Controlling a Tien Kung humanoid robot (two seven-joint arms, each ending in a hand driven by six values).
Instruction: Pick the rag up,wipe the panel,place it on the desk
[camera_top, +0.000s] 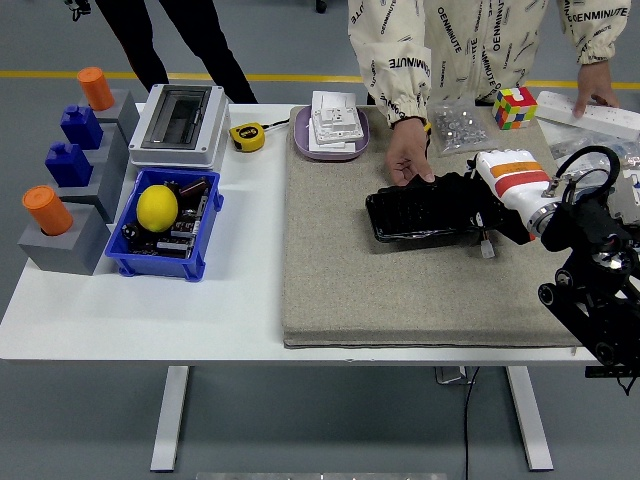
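right hand on the black panel, person's hand steadying it

we see a white counter (250, 300) with a grey felt mat (420, 290) covering its right half. a black panel (420, 210) lies on the mat, slightly tilted. the robot's right hand (470, 200), black-gloved, rests on the panel's right part. any rag under it is dark on dark, and we cannot tell it apart from the glove. we cannot tell whether the fingers are curled or spread. the right arm, with a white wrist cuff, comes in from the right edge.

a person stands at the far side. one of their hands (408, 160) presses on the panel's far left edge, just beside the robot's hand. their other hand (598, 92) rests on a white power strip (590, 112) at the far right.

behind the panel sit a bag of small metal parts (460, 126) and a colour cube (515, 106). a purple tray (330, 140) holding white switch plates is at the mat's far left corner, with a yellow tape measure (247, 135) beside it.

on the bare left side are a grey enclosure box (180, 125), a blue bin (165, 255) holding a lemon (157, 208), and grey blocks (75, 235) with orange and blue pegs.

the mat's near half and left part lie open.
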